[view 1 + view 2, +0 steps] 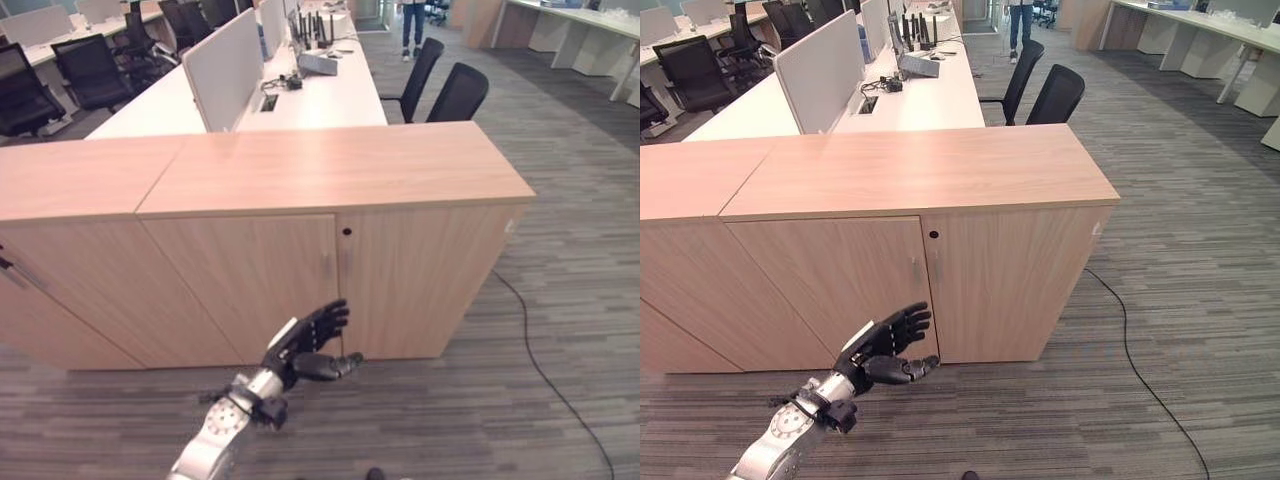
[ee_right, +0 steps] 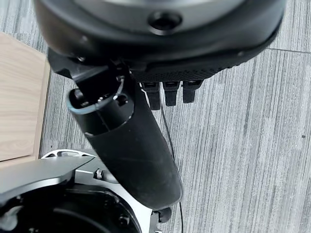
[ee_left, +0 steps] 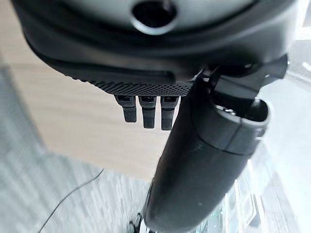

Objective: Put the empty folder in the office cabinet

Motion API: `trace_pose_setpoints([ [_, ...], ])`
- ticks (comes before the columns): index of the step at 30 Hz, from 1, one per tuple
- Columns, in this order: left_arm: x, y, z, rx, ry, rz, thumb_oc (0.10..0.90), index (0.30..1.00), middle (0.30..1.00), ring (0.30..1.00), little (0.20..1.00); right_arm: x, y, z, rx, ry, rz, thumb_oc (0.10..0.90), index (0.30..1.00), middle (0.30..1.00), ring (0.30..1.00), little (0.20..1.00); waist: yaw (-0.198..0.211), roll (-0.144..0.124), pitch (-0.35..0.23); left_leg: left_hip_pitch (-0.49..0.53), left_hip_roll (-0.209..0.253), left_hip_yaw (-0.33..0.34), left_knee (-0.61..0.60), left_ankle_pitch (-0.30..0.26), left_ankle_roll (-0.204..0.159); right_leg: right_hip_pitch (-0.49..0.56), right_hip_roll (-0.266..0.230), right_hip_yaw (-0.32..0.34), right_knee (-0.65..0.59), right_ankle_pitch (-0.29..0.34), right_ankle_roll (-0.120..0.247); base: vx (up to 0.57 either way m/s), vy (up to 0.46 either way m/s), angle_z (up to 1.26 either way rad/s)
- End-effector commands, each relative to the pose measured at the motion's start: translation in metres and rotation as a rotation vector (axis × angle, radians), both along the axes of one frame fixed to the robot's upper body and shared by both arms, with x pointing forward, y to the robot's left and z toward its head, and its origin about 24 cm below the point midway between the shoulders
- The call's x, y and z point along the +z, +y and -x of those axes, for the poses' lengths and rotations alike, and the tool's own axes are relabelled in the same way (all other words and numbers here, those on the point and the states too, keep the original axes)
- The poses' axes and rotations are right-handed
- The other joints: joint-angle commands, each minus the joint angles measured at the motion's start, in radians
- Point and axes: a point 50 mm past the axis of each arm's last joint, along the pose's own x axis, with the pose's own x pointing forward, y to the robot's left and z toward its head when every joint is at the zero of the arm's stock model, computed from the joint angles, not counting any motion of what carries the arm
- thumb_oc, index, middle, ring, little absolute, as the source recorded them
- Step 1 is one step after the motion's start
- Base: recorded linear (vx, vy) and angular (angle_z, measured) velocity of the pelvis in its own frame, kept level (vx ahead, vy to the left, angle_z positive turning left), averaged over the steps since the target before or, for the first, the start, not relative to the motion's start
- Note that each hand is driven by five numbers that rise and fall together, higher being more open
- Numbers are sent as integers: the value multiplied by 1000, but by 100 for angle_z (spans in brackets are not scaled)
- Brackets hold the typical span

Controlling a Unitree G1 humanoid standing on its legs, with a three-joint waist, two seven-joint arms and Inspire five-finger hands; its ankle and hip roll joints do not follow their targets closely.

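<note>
The left hand (image 1: pixel 312 345) is showing at the lower centre of the left eye view, in front of the office cabinet (image 1: pixel 330 285). Its fingers (image 1: pixel 330 318) are extending nearly straight and slightly spread toward the cabinet front, with the thumb (image 1: pixel 335 366) sticking out sideways below them. The hand is gripping nothing. It is hovering just before the lower part of the left door (image 1: pixel 245 285), near the seam between the two doors; whether the fingertips are touching the wood cannot be told.

Both cabinet doors are standing closed. A small dark keyhole (image 1: pixel 346 232) is sitting at the upper edge of the right door (image 1: pixel 425 280), just beside the seam. The cabinet is occupying the middle of the frame, with its long axis running left to right across the view and its wooden top (image 1: pixel 340 165) lying flat.

In the right wrist view, the right hand (image 2: pixel 167 92) is hanging above the grey carpet floor (image 2: pixel 243 145), its fingers straight and holding nothing.

No readable writing is showing on the cabinet.

Behind the cabinet, in the upper part of the frame, a white worktop (image 1: pixel 330 95) with a divider screen (image 1: pixel 225 65) is extending away, with black office chairs (image 1: pixel 455 95) beside it. A person (image 1: pixel 413 25) is standing at the far top edge.
</note>
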Motion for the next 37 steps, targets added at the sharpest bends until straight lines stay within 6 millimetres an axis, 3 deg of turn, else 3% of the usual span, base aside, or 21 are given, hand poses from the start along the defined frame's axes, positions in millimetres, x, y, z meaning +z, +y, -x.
trace_pose_setpoints([
  [1,43,-13,-17,-11,-187,224,800,900,900,900,900,-1,8,-11,29,-9,-16,800,900,900,900,900,3,-56,-44,-20,-9,-14,91,-71,-19,154,-16,5,-131,-121,87,0,0,0],
  [8,32,-13,-15,2,-131,233,800,900,900,900,900,-1,8,-13,31,-21,-14,800,900,900,900,900,1,-57,-43,-26,-16,-23,82,-71,-17,146,-19,1,-131,-117,91,-3,1,1],
  [11,17,4,-12,70,-109,102,800,900,900,900,900,0,4,-13,15,-27,-7,800,900,900,900,900,6,-56,-40,-35,-28,-43,91,-74,-17,140,-20,1,-131,-115,91,0,0,0],
  [12,-1,21,-8,136,-78,-53,800,900,900,900,900,0,4,-13,-5,-30,-9,800,900,900,900,900,15,-58,-39,-44,-38,-61,104,-77,-19,138,-24,-2,-131,-115,92,-6,31,-1],
  [13,-33,42,2,227,27,-206,800,900,900,900,900,1,3,-16,-24,-42,-6,800,900,900,900,900,25,-61,-34,-64,-68,-99,113,-74,-16,130,-31,-11,-131,-112,95,-6,31,0],
  [14,-33,42,2,227,27,-206,800,900,900,900,900,1,3,-16,-24,-42,-6,800,900,900,900,900,25,-62,-35,-65,-68,-100,113,-73,-16,129,-31,-12,-131,-112,95,-26,56,1],
  [16,-70,64,12,314,146,-440,800,900,900,900,900,1,2,-16,-49,-49,-7,800,900,900,900,900,29,-80,-31,-96,-94,-94,113,-84,-11,115,-52,-34,-131,-97,110,-32,72,13],
  [17,-90,67,25,317,272,-450,800,900,900,900,900,1,-1,-16,-55,-52,-3,800,900,900,900,900,23,-81,-35,-100,-97,-87,100,-78,-9,107,-60,-39,-131,-93,116,-13,95,41],
  [19,-110,76,43,382,427,-433,800,900,900,900,900,3,-6,-17,-62,-56,11,800,900,900,900,900,18,-67,-45,-64,-93,-71,24,-73,1,98,-64,-39,-131,-86,126,33,134,35],
  [21,-117,81,51,427,490,-405,800,900,900,900,900,4,-8,-19,-58,-59,16,800,900,900,900,900,12,-57,-56,-41,-92,-69,-32,-63,7,90,-66,-39,-131,-82,133,41,109,2],
  [25,-150,88,100,501,790,-453,800,900,900,900,900,3,1,-27,-34,-71,-3,800,900,900,900,900,6,-29,-99,25,-102,-70,-171,-28,19,80,-73,-28,-131,-86,144,58,143,1],
  [26,-150,88,100,501,790,-452,800,900,900,900,900,3,1,-27,-34,-71,-3,800,900,900,900,900,6,-29,-99,25,-102,-70,-171,-28,19,81,-73,-28,-131,-86,144,72,109,-5],
  [28,-159,90,128,450,897,-541,800,900,900,900,900,1,6,-25,-35,-64,-16,800,900,900,900,900,8,-24,-114,32,-107,-63,-171,-36,26,87,-78,-21,-131,-89,152,61,94,-15],
  [30,-161,92,141,441,941,-567,800,900,900,900,900,0,8,-20,-41,-50,-24,800,900,900,900,900,15,-25,-119,37,-110,-62,-171,-41,30,90,-82,-18,-131,-89,154,47,73,-21],
  [37,-164,90,158,447,991,-572,800,900,900,900,900,-2,10,-8,-77,-11,-26,800,900,900,900,900,32,-27,-121,36,-121,-66,-171,-47,43,91,-93,-20,-131,-80,164,13,43,-1],
])
